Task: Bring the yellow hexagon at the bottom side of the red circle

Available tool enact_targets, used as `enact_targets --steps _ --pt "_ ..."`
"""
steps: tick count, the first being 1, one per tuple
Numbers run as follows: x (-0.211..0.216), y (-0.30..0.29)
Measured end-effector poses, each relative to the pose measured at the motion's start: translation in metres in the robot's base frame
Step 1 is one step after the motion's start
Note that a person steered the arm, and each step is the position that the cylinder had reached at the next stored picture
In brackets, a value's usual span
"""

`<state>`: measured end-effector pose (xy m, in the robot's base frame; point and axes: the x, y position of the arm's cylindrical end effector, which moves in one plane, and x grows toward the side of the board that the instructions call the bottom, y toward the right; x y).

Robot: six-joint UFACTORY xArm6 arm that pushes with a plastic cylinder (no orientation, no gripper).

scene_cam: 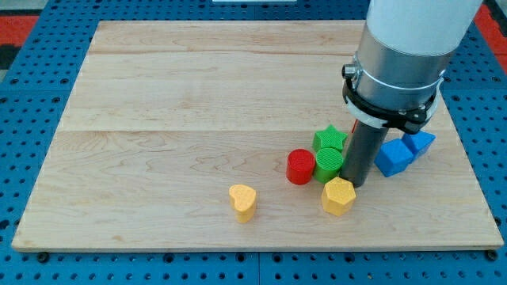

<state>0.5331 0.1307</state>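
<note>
The yellow hexagon (pixel 338 196) lies near the view's bottom, right of centre. The red circle (pixel 300 166) stands up and to its left, a short gap between them. My tip (pixel 354 182) rests just above and right of the yellow hexagon, touching or nearly touching its upper right edge. The rod stands right beside a green round block (pixel 329 163), which touches the red circle's right side.
A green star (pixel 329 138) sits above the green round block. Two blue blocks (pixel 394 157) (pixel 421 143) lie right of the rod. A yellow heart (pixel 243 201) lies at the bottom, left of the hexagon. The wooden board (pixel 198 95) rests on a blue pegboard.
</note>
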Motion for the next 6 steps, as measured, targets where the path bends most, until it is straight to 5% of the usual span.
enact_targets --steps 1,4,6 --pt "0.013 0.047" --pt "0.014 -0.048" --pt "-0.003 0.001"
